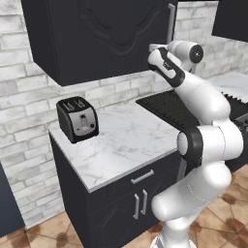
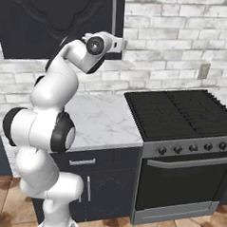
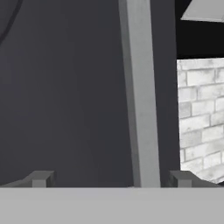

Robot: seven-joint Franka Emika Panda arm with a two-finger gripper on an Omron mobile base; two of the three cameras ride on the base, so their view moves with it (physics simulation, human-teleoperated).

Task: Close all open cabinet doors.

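In the left base view the cabinet door (image 1: 104,34) fills the upper left of the frame, a matte black slab with a curved raised moulding, its lower edge hanging over the marble bench (image 1: 123,140). A black toaster (image 1: 77,119) stands at the left rear corner of the bench, well apart from the arm, and bare marble lies between it and the black stove (image 1: 169,109) at centre right. The door's silver bar handle (image 1: 170,22) runs down its right edge at the upper middle of the frame; the arm's wrist reaches up just below it.

In the right base view the same door (image 2: 54,21) sits at upper left, the handle (image 2: 113,15) along its right edge, white brick wall (image 2: 176,48) open to the right of it.

In the hand view the dark door face (image 3: 65,96) covers the left and centre, the handle (image 3: 141,96) runs top to bottom just right of centre, and brick shows past the door's edge at right. The tool (image 3: 111,179) is spread wide, its two fingertips (image 3: 41,178) low in the frame, with the handle just inside the right-hand one; whether they touch the door cannot be told.
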